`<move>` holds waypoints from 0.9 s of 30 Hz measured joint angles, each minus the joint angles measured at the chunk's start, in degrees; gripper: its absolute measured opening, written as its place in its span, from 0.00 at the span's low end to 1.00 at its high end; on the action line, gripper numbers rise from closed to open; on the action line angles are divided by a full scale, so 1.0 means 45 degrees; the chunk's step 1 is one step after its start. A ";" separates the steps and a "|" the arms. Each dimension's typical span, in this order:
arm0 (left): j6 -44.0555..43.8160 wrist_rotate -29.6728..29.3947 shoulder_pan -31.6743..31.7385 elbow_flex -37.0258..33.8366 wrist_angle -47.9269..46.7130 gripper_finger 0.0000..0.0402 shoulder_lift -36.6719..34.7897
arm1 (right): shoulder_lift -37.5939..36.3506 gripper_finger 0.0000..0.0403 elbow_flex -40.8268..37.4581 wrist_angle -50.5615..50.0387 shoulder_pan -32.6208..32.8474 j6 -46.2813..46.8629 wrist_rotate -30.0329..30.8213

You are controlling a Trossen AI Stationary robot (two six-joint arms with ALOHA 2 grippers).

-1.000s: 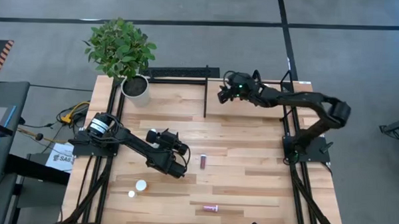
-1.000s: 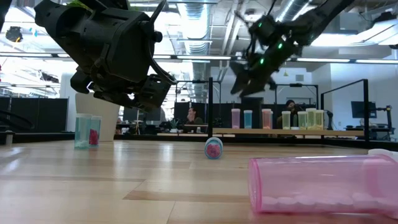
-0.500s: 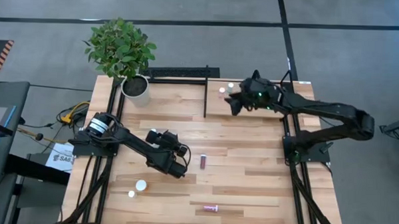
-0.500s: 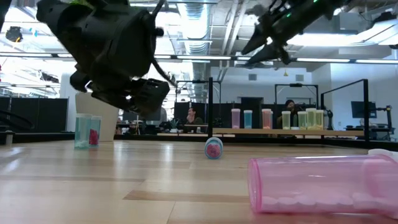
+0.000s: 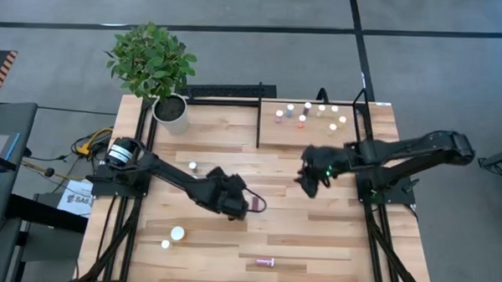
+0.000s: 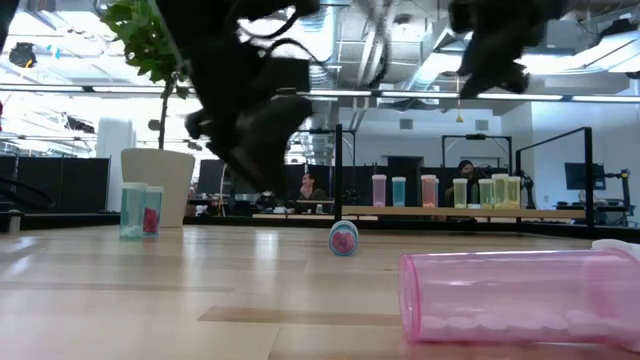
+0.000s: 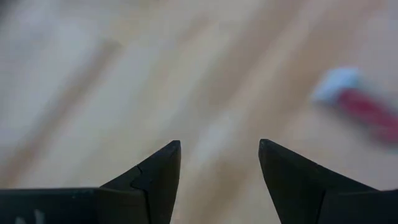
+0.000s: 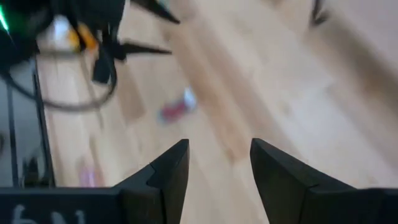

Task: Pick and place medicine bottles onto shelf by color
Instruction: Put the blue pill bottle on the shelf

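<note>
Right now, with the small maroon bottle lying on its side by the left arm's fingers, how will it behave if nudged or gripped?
The small maroon white-capped bottle is a cylinder lying flat on smooth planks, so a nudge would probably roll it. It looks tiny and likely light. The open left gripper holds nothing; a smooth round body could slip from an off-centre pinch.

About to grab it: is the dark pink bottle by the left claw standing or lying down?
Lying down: the dark pink bottle shows lengthwise from above, white cap at one end.

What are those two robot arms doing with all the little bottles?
They are sorting medicine bottles onto the shelf, where several already stand. The left gripper, fingers open and empty, is right next to a dark pink bottle lying mid-table. The right gripper hangs open and empty in front of the shelf. More bottles wait near the front edge.
</note>
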 joint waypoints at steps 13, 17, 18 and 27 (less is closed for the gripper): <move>-0.4356 0.3565 -0.1006 0.2058 0.4497 0.51 0.0000 | 0.0221 0.46 0.0015 -0.0148 0.3936 -0.1148 0.0170; -0.5920 0.2530 -0.1940 0.2437 0.4845 0.51 0.0000 | 0.0386 0.45 0.0023 -0.0177 0.4490 -0.0256 0.0250; -0.6374 0.2124 -0.2134 0.2461 0.4836 0.51 0.0000 | 0.0488 0.45 0.0034 -0.0109 0.4565 0.0142 0.0253; -0.7937 0.0352 -0.2687 0.2490 0.4806 0.51 0.0000 | 0.1571 0.45 0.0043 0.1288 0.4740 0.3315 0.1076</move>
